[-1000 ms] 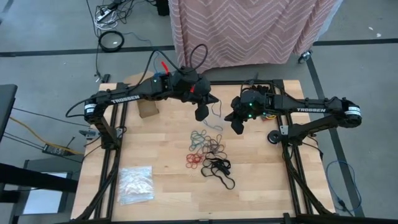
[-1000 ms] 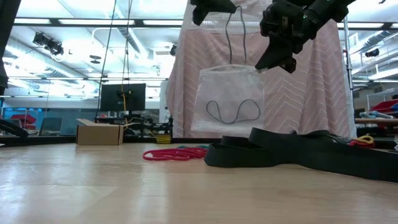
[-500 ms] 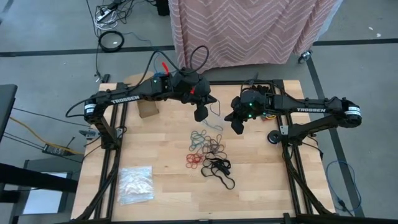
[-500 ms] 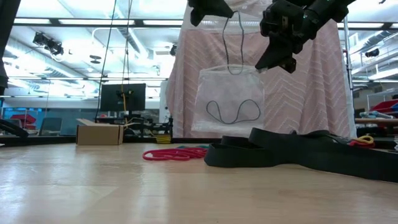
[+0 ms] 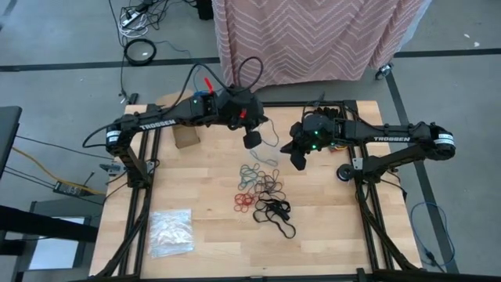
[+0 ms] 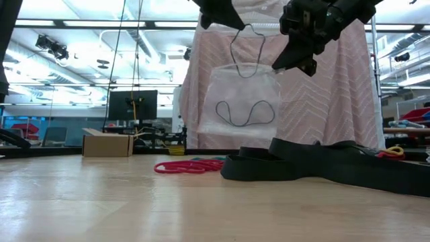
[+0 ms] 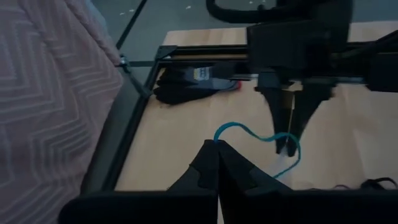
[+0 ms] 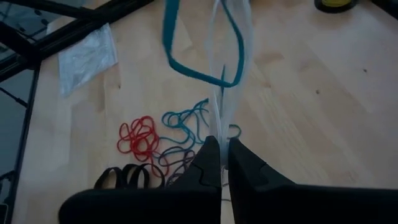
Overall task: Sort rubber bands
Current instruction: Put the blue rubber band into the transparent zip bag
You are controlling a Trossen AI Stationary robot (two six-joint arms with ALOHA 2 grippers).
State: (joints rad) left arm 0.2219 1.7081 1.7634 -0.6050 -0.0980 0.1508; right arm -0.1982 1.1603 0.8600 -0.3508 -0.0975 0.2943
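Note:
A clear plastic bag hangs in the air between my two grippers, with a dark rubber band lying in its bottom. My left gripper is shut on a blue-teal rubber band whose loop hangs down to the bag's mouth. My right gripper is shut on the bag's top edge. The other rubber bands lie loose on the table below: blue, red and black. My left gripper pinches the blue-teal band at the top of its loop between its two fingertips, slanting down from the table's left. The band hangs slack below the fingers, clear of the table. My right gripper pinches the clear bag's upper edge between its two fingers, slanting down from the table's right. The bag hangs below the fingers, clear of the table.
A flat stack of clear bags lies at the near left of the table. A small cardboard box stands at the far left. A pink patterned cloth hangs beyond the far edge. A small round thing sits under the right arm.
My left gripper has rolled and tipped at the wrist while staying nearly in place, and the band's loop below it now hangs slanted. The bag has risen a little and swung toward the table's left. Both grippers stay shut.

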